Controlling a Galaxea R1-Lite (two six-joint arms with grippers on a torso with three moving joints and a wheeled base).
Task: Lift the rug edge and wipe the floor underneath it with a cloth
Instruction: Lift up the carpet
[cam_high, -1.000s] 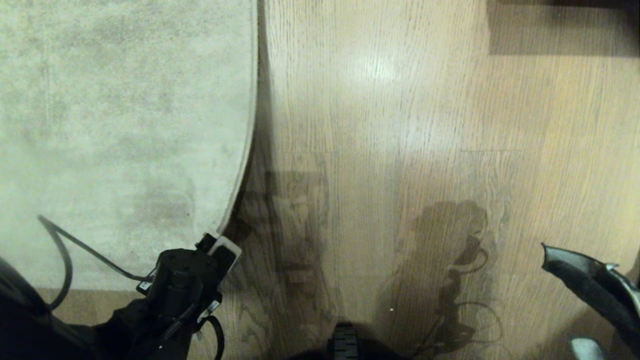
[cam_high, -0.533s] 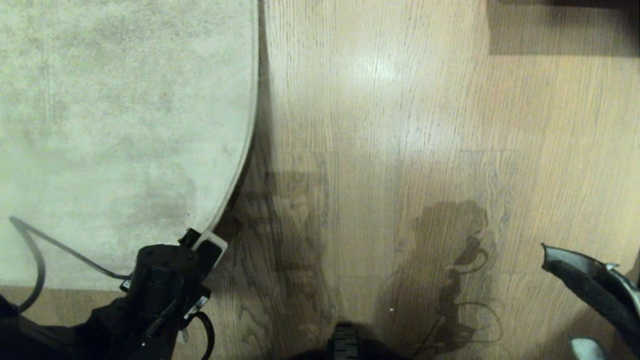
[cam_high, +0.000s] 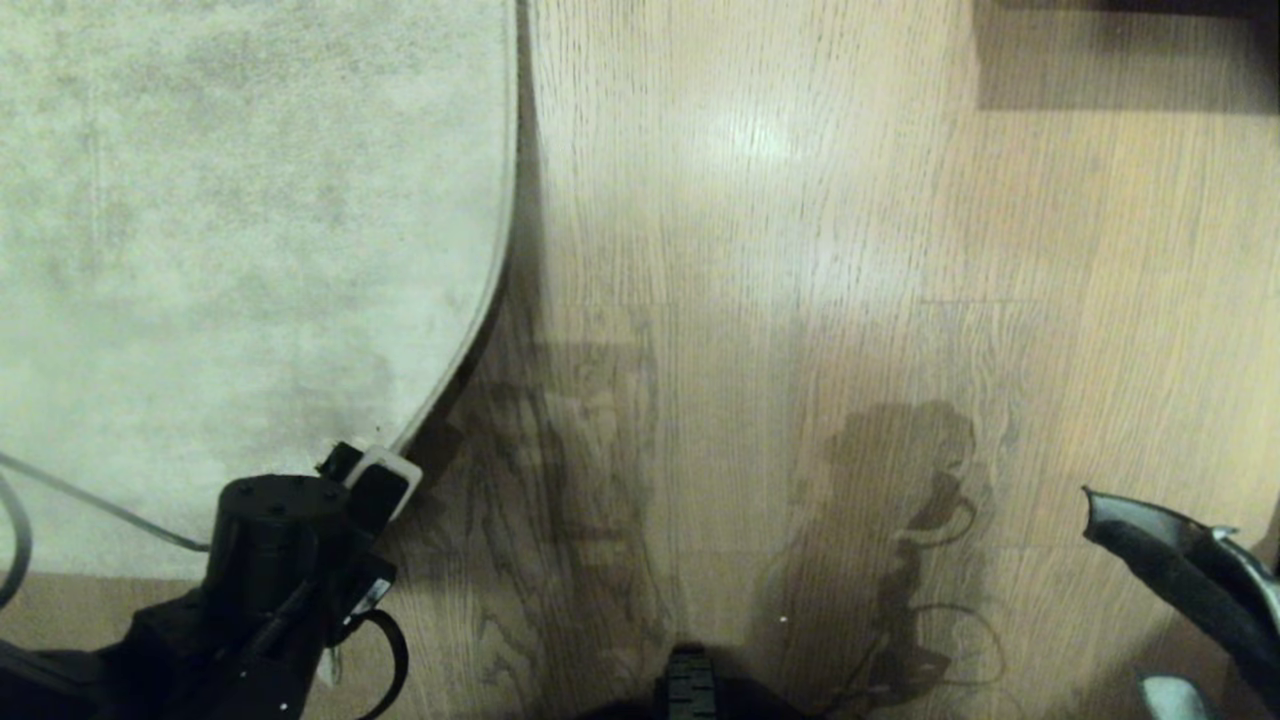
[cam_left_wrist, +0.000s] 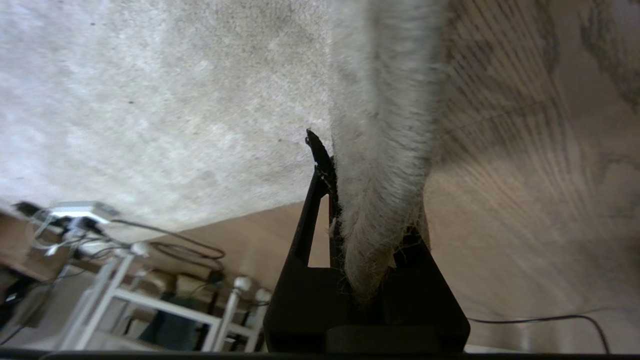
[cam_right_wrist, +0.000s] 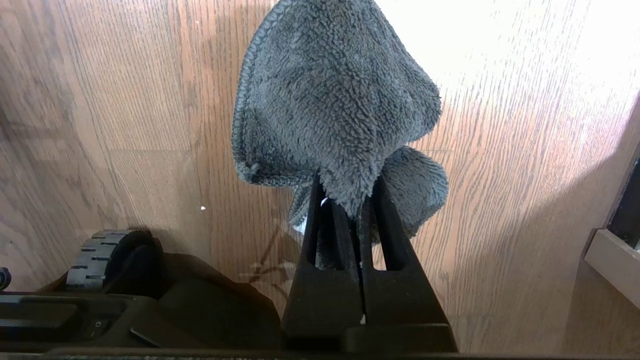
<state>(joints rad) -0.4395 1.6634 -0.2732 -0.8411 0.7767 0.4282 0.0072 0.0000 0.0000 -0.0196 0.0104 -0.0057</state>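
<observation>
Lifting step in hand. The left tool (cam_left_wrist: 370, 220) is clamped on the rug edge (cam_left_wrist: 382, 165) at the rug's near corner, its fingers pinching the border so that the pile folds up between them; beyond the grip the border curves away and a dark shadow lies along it on the floor (cam_high: 800, 250) — the corner appears raised, though how far is hard to judge from above. The right tool (cam_right_wrist: 350, 210), well to the right of the rug, is closed on the cloth (cam_right_wrist: 330, 100), which hangs bunched above the planks.

Next move, as a judgement: the lift must hold the corner clear while the cloth is carried across to the shadowed strip beside the border.

Materials — rug: pale, mottled, short pile, fuzzy rounded border. Floor: light brown planks, dark fine grain, slight sheen. Cloth: dark grey plush, with stitched edging.
</observation>
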